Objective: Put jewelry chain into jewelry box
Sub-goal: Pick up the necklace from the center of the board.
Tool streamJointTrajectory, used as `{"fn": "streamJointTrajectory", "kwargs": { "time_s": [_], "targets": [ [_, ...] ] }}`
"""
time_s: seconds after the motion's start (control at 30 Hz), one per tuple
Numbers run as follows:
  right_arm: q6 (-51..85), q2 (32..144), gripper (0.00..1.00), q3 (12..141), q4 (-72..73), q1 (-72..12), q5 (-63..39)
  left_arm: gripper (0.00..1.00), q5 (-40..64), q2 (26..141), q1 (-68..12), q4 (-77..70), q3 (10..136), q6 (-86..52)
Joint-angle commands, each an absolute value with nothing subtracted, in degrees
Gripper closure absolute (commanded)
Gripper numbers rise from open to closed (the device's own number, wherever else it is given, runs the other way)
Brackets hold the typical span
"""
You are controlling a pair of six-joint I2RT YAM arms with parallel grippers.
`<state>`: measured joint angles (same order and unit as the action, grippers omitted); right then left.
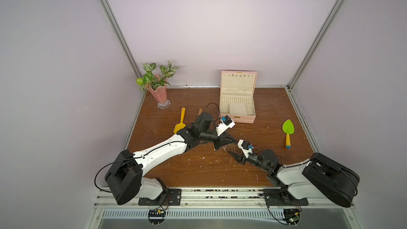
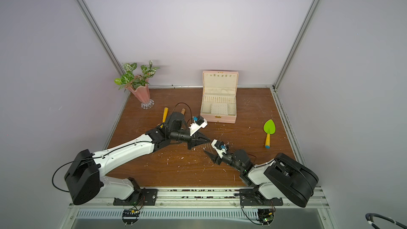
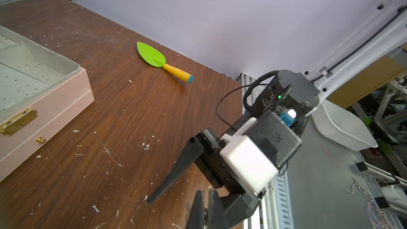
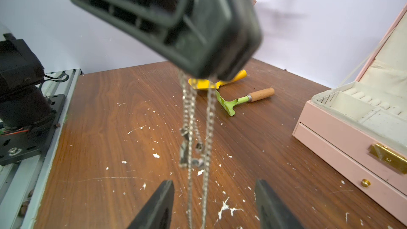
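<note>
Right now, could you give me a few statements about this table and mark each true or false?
1. The jewelry chain dangles from the jaws of the left arm. True.
2. The jewelry box is closed. False: its lid stands open.
3. The jaws of the right arm are clamped on the chain. False: they stand open.
4. A green trowel lies on the table. True.
5. The chain is inside the box. False: it hangs above the table, outside the box.

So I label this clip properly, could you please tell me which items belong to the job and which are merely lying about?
In the job: jewelry chain, hanging from the shut left gripper; open right gripper; open jewelry box.
Lying about: pink vase, yellow scoop, green trowel, wooden-handled rake.
</note>
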<state>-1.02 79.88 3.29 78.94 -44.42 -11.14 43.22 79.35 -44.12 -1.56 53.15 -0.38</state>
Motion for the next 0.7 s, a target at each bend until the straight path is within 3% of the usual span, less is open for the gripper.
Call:
{"fn": "streamJointTrajectory", "kwargs": {
  "time_s": [0.0,0.67],
  "targets": [
    [-0.6,81.7,0.38,4.5,86.3,-44.9,-9.6,0.99,46.4,78.9,-44.9,-1.3,54.7,-1.6],
    [0.3,83.2,0.45,4.9,89.3,-45.4,-2.4,0.99,48.3,76.8,-45.2,-1.0,54.7,-2.8]
  ]
}}
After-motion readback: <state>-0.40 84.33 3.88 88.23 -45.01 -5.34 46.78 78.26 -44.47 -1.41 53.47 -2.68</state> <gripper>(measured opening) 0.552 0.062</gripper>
